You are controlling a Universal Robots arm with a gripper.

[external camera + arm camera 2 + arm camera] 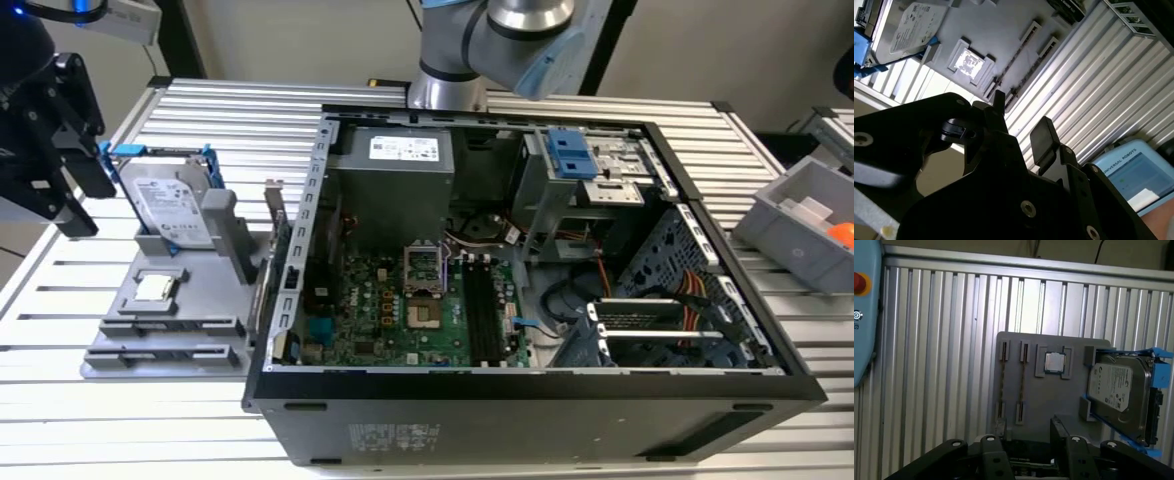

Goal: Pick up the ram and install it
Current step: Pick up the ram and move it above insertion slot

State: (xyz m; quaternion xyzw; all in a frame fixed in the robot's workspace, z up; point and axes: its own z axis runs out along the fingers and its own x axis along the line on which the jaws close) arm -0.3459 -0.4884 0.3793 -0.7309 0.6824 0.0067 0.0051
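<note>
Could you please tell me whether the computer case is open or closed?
Open: the computer case lies with its side uncovered, the motherboard exposed inside.

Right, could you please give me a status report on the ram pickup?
Hand open and empty, hovering by the grey holder. Two ram sticks on edge in its slots, untouched. Nothing in the way.

The arm (514,35) enters at the top centre of the exterior view. It appears as a silver joint housing with a light blue cap, mounted above a grey cylindrical link. The black claw (80,195) hangs at the exterior view's left edge, oriented downward and well apart from that joint. In both wrist views, the two black fingers (1058,427) stand apart with a clear gap between them and grip nothing. In the second wrist view, one finger carries a flat rectangular pad and the other tapers to a narrow tip.
</note>
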